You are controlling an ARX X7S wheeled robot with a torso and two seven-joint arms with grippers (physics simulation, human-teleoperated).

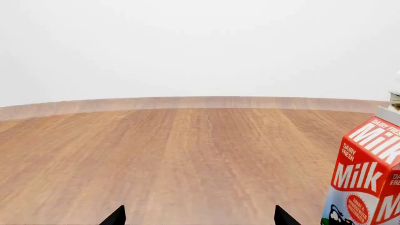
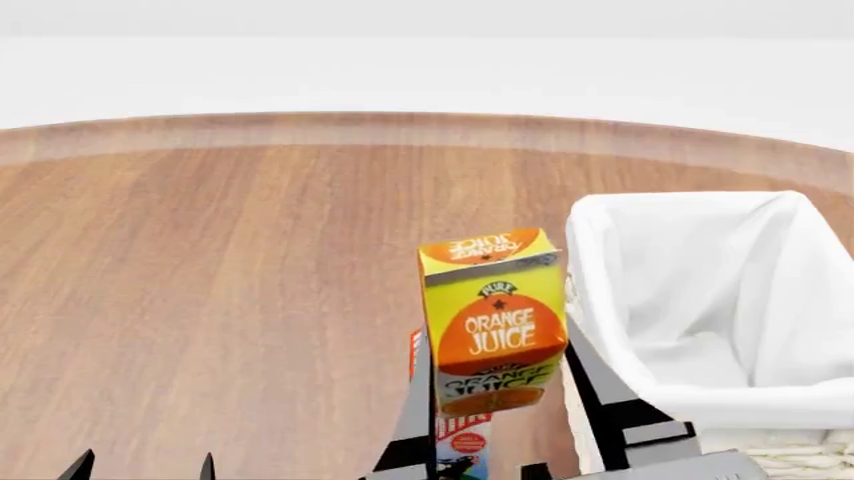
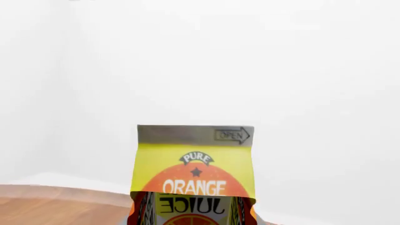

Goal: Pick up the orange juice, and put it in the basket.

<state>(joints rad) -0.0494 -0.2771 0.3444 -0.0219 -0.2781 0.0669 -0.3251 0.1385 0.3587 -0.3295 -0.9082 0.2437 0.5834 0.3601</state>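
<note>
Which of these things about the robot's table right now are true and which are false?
1. The right pincer holds the orange juice lifted up. True.
2. The orange juice lies inside the basket. False: it is beside the basket, outside the rim.
3. The left pincer grips the milk carton. False: its tips are apart with nothing between them; the milk stands off to one side.
4. The basket has a white cloth liner. True.
5. The table is glass. False: it shows wood grain.
</note>
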